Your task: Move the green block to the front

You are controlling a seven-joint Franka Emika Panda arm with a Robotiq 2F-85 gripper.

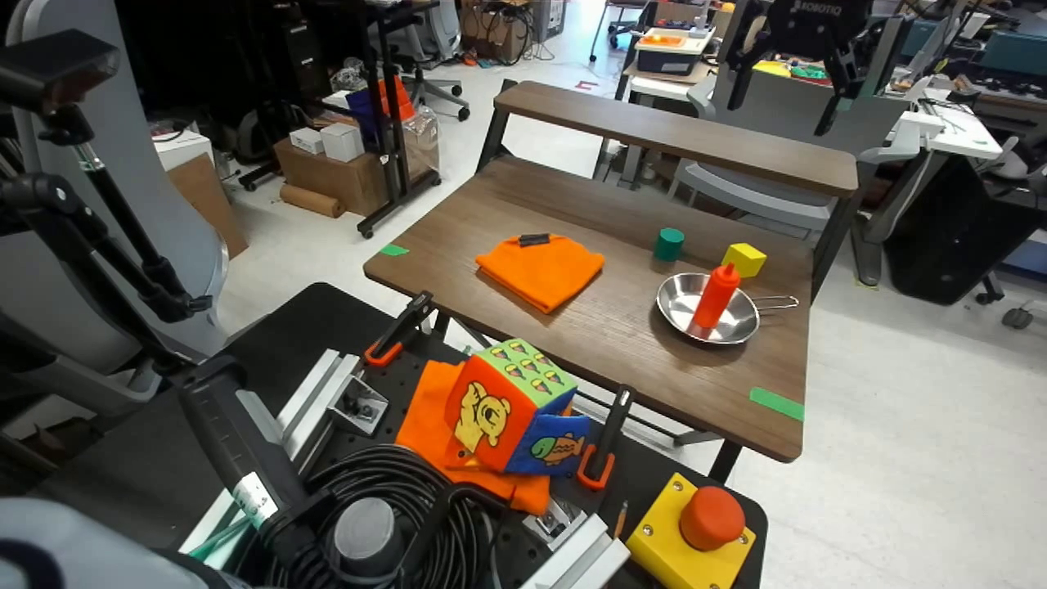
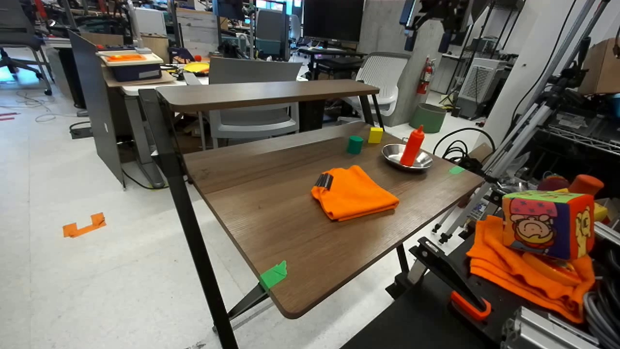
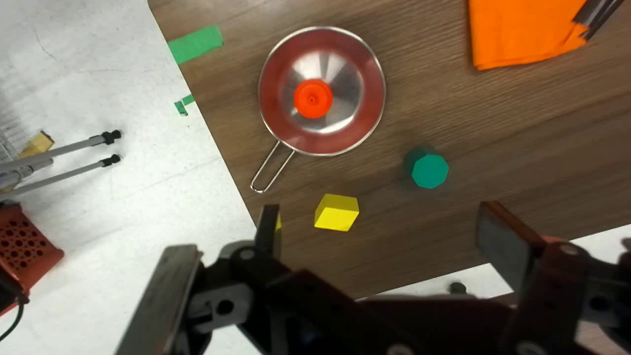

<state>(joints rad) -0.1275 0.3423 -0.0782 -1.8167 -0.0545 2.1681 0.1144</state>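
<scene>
One green block (image 3: 430,171), one yellow block (image 3: 337,214), one pan (image 3: 348,93), two fingers (image 3: 500,246) spread apart

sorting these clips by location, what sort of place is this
Probably a robotics lab or similar technical workspace. What suggests it: a gripper marked Robotiq, coiled black cables, and a big red push button on a yellow box, perhaps an emergency stop.
</scene>
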